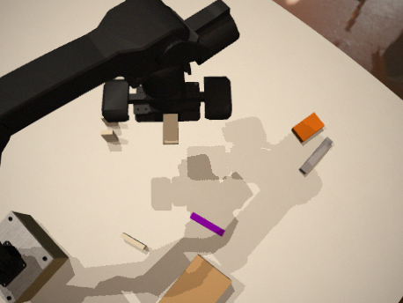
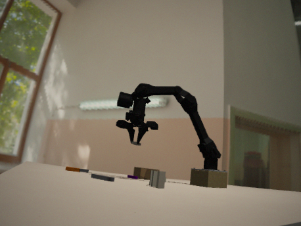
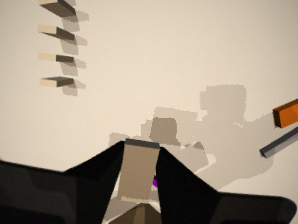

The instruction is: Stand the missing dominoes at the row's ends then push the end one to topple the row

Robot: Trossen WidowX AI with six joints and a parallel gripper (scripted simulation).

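Note:
My gripper (image 2: 135,142) (image 3: 141,149) is shut on a tan domino (image 1: 171,129) (image 3: 138,172). It holds it high above the table, off to the right of the row. Standing dominoes (image 2: 157,179) form the row; four show at the upper left of the wrist view, the nearest one (image 3: 56,81) at that end. In the top view the arm hides most of the row, and only one domino (image 1: 106,132) and part of another show. Another cream domino (image 1: 134,241) appears to lie on the table between the base and the purple bar.
A purple bar (image 1: 207,224) (image 2: 132,177) lies near a brown box (image 1: 198,282) (image 2: 141,173). An orange block (image 1: 308,127) (image 3: 287,114) and a grey bar (image 1: 316,157) (image 3: 279,142) lie on the right. Another grey bar (image 2: 102,177) lies on the table in the exterior view.

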